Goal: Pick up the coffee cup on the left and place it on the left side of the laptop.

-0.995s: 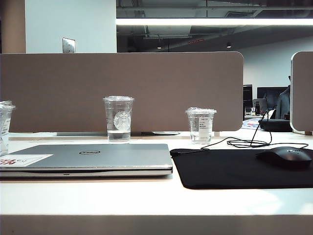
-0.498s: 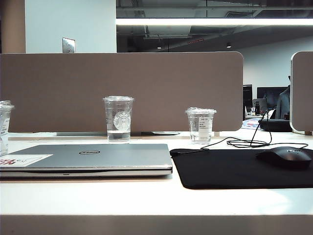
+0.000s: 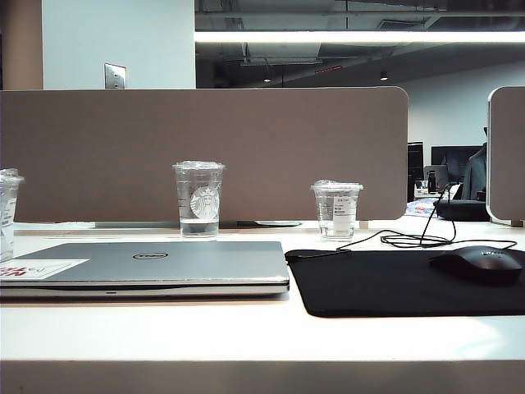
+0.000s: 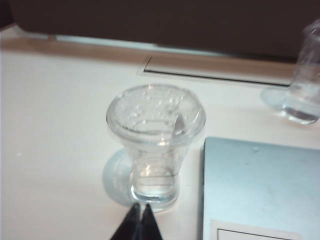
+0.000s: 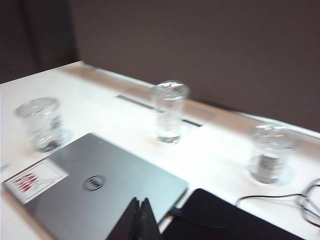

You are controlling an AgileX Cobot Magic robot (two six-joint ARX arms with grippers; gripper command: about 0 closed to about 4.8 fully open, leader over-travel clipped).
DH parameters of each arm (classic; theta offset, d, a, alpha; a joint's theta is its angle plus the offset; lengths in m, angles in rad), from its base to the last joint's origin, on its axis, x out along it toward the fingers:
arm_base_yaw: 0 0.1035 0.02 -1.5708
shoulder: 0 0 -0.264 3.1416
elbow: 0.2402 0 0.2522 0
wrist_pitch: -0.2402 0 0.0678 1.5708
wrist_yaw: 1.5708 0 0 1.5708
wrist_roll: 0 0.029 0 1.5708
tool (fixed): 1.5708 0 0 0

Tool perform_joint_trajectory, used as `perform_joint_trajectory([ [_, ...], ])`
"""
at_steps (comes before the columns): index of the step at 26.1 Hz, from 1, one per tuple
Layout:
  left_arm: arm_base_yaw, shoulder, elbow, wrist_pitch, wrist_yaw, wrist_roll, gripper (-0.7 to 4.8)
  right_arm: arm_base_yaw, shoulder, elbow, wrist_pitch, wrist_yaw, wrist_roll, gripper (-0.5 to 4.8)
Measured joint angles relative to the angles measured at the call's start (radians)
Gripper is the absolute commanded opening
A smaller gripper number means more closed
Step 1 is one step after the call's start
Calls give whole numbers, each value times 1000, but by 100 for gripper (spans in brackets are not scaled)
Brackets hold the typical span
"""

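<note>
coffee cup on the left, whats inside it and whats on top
The coffee cup holds a little clear liquid at the bottom and wears a clear lid beaded with droplets. Nothing else shows inside. The shut left gripper sits well above its base, not touching the cup.

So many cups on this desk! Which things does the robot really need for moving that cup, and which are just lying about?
Needed:
- coffee cup, standing left of the laptop
- laptop
- left pincer, shut, just short of the cup

Lying about:
- Starbucks cup
- small labelled cup
- mouse
- black mat
- right pincer, shut, in front of the laptop

Right hand (image 5: pixel 140 215), fingertips together, hovers in front of the laptop (image 5: pixel 100 195).
</note>
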Motion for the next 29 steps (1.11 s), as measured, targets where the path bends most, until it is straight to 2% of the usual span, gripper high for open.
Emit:
perform_joint_trajectory([
  [5, -50, -177, 4, -209, 0, -15, -6, 0, -62, -2, -7, 84, 0, -2],
  [8, -88, -275, 3, -313, -33, -22, -6, 0, -95, -2, -6, 108, -1, -2],
  [19, -140, -505, 3, -499, -22, -21, -6, -1, -182, -20, -95, 137, -37, -2],
  [22, -142, -543, 4, -515, 28, -2, -6, -1, -228, -71, -92, 137, -41, -2],
  [29, -142, -643, -4, -559, 31, 5, -6, -1, -409, -233, -95, 169, -42, -2],
])
